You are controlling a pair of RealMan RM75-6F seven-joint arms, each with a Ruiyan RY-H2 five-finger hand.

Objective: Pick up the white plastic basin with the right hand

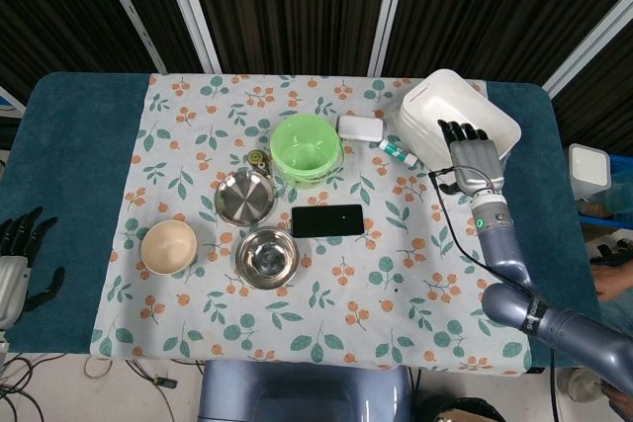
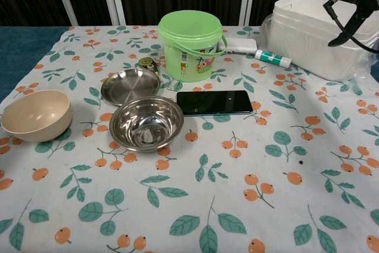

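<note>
Head view is showing the right robot hand [image 1: 471,154] hovering, fingers spread and holding nothing, over the near rim of the basin [image 1: 443,118] at the far right of the tabletop [image 1: 84,135]. Its long axis is running diagonally, far-left to near-right. It is smooth white plastic, rectangular, with rounded corners.

Colours we see on the table:
white basin [image 1: 458,126], lime-green bucket [image 1: 307,149], beige bowl [image 1: 168,246], black phone [image 1: 327,220], white cloth [image 1: 326,323] with orange-fruit, green-leaf print, teal mat [image 1: 74,175].
</note>
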